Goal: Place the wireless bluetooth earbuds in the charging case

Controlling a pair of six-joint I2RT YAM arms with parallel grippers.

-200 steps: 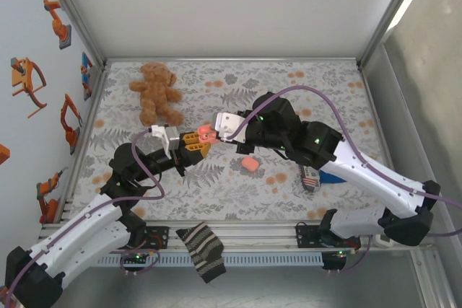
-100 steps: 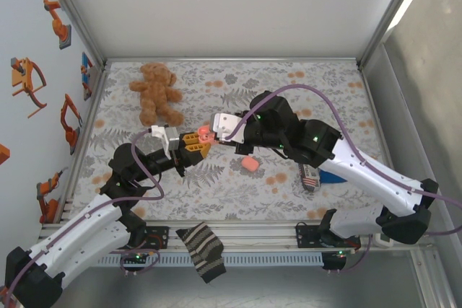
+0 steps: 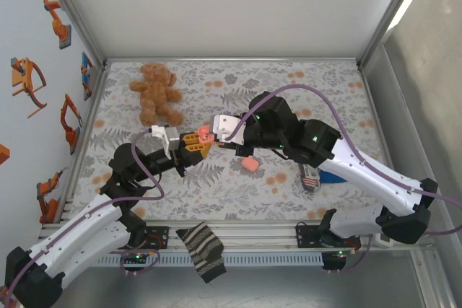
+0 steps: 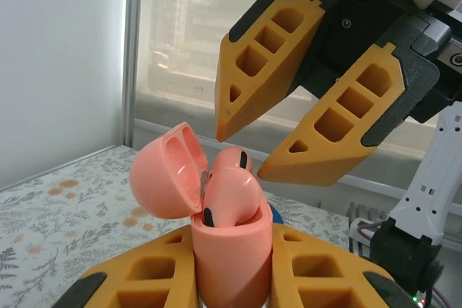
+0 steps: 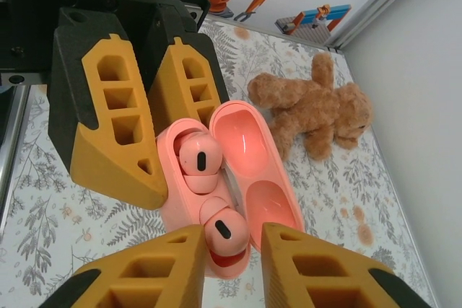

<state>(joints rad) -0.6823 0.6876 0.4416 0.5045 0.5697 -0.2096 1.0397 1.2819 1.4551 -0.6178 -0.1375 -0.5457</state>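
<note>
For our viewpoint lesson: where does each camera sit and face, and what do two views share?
Top external: above and behind, looking down at the table; both arms show.
Left wrist: faces the right gripper over its own left gripper holding the charging case.
Right wrist: looks down between its fingers onto that case.
Shared: both wrist views show the case.

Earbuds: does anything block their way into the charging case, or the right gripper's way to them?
Nothing visible. The lid is swung back, both earbuds already sit in the charging case, and the right gripper hangs open just above.
</note>
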